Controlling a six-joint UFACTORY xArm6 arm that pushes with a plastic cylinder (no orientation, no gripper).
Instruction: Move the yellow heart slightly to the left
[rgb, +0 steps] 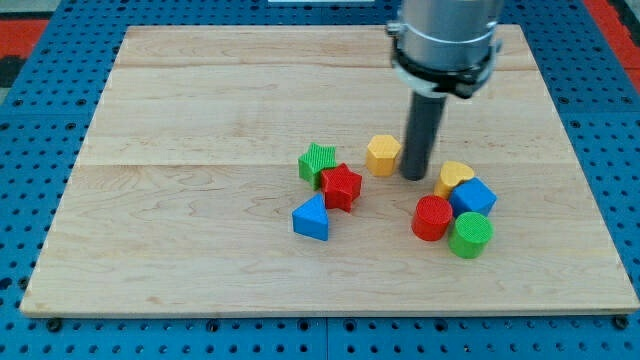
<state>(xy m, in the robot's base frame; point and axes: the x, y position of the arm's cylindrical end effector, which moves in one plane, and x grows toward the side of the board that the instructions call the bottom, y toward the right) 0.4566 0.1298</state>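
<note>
Green cylinder (470, 235) below yellow heart (455, 175), my tip (415, 177) left.

Place: robot lab bench
Evidence: wooden board (200, 250) laid on blue perforated table (30, 180), arm (445, 40) mounted above

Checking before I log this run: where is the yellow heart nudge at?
Done: nothing I can confirm; the yellow heart sits against the blue cube, above the red cylinder. In hand: my tip is on the board between the yellow hexagon and the heart, so on the heart's left. Left: get my tip round to the heart's right side, then push it slightly left.
</note>
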